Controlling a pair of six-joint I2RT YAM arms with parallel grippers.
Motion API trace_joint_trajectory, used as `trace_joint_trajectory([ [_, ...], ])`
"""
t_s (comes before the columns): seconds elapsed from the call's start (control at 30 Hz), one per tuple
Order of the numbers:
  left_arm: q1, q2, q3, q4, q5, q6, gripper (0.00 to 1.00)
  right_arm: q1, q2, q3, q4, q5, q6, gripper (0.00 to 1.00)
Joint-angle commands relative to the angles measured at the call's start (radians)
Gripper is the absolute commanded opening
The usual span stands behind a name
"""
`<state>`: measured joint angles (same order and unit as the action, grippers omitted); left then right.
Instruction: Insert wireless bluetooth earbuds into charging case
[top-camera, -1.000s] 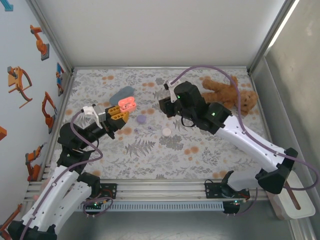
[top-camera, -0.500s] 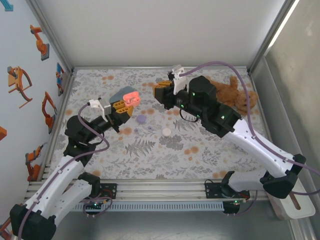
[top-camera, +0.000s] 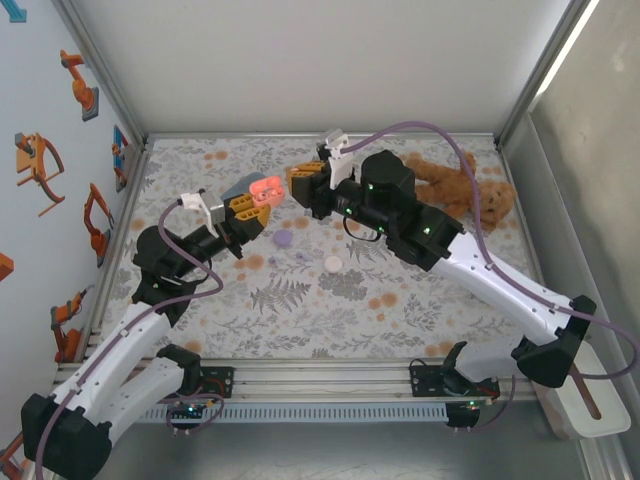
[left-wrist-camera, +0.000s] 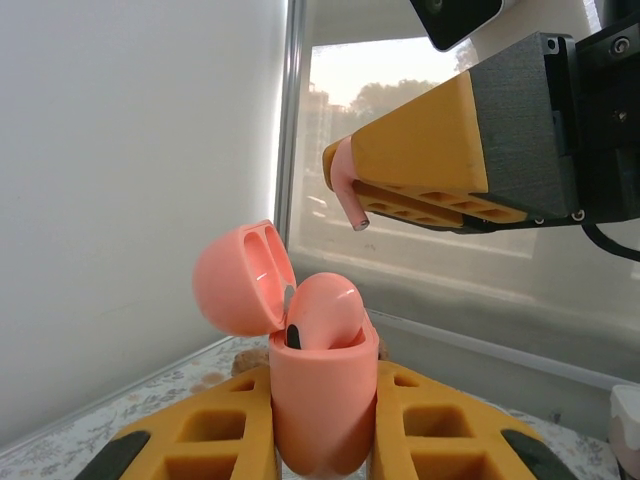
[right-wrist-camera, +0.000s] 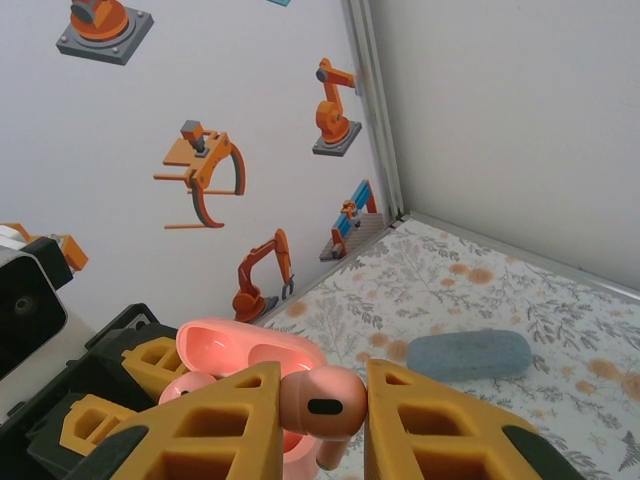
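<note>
**Pink case in my left, pink bud in my right**

The table (top-camera: 400, 300) is covered with a matte floral print of grey leaves and orange blossoms. Plain white panels close it in at the back and right, with metal posts at the corners. The left wall (top-camera: 40, 170) carries flat stickers of orange robot arms. A brown plush teddy bear (top-camera: 470, 190) lies at the far right. A grey-blue oblong block (right-wrist-camera: 470, 355) with rounded ends and a grainy face rests on the cloth at the far left. Nearer the middle lie a small lilac round piece (top-camera: 283, 239) and a white round piece (top-camera: 333, 263).

My left gripper (left-wrist-camera: 322, 430) is raised off the cloth and clenched on the charging case (left-wrist-camera: 322, 395), a glossy salmon-pink shell held upright between my yellow, pocketed fingers. Its domed lid (left-wrist-camera: 245, 280) is tipped back on the hinge. One smooth pink seated earbud (left-wrist-camera: 322, 312) sits in the case mouth.

My right gripper (right-wrist-camera: 322, 400) is squeezed on the second earbud (right-wrist-camera: 322, 402), a rounded pink bud with a dark oval slot, pinched between the ribbed yellow pads. From the left wrist I see its short stem poking down past my right fingertips. It hangs above and to the right of the open case, close but apart.
</note>
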<state>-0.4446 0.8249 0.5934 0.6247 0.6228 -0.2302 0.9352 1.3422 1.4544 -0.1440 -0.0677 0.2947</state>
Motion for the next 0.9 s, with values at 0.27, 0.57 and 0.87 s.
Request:
trace_joint_trajectory([
  [0.27,-0.012,0.001,0.033,0.063,0.015,-0.012,0.00,0.035,0.044,0.053,0.043,-0.006,-0.014,0.21],
  [0.57,-0.013,0.002,0.032,0.059,0.017,-0.009,0.00,0.049,0.051,0.066,0.034,0.008,-0.032,0.22],
  [0.87,-0.016,-0.010,0.030,0.059,0.015,-0.008,0.00,0.069,0.067,0.058,-0.007,0.084,-0.066,0.22],
])
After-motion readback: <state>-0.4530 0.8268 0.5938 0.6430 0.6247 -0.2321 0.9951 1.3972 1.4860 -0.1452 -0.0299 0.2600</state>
